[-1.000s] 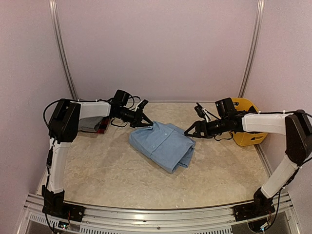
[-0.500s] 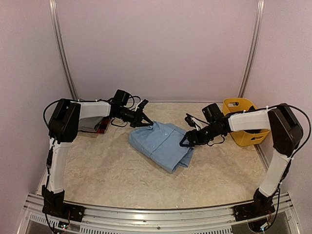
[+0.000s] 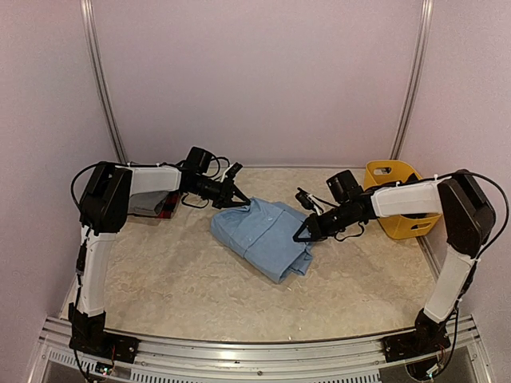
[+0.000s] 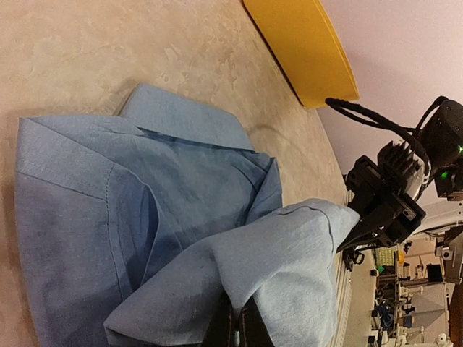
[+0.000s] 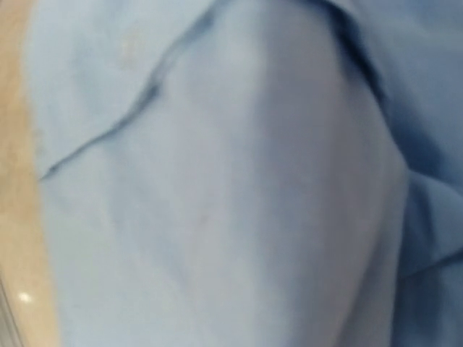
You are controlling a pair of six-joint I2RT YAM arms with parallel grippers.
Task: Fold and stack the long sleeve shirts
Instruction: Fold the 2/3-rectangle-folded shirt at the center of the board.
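A light blue long sleeve shirt (image 3: 262, 235) lies partly folded in the middle of the table. My left gripper (image 3: 240, 201) is shut on its far left edge; in the left wrist view the dark fingers (image 4: 239, 318) pinch a raised fold of the cloth (image 4: 289, 253). At the shirt's right edge my right gripper (image 3: 302, 234) is closed on the cloth, and the left wrist view shows that gripper (image 4: 359, 230) at the lifted corner. Blue cloth (image 5: 231, 188) fills the right wrist view and hides the fingers there. A grey shirt (image 3: 146, 201) and a red one (image 3: 168, 212) lie under the left arm.
A yellow plastic basket (image 3: 402, 207) stands at the back right, just behind the right arm; it also shows in the left wrist view (image 4: 304, 50). Walls close off the back and both sides. A metal rail (image 3: 255, 351) runs along the near edge.
My right gripper has moved left onto the shirt's right edge and closed there. The left arm has held still with its grip on the shirt.
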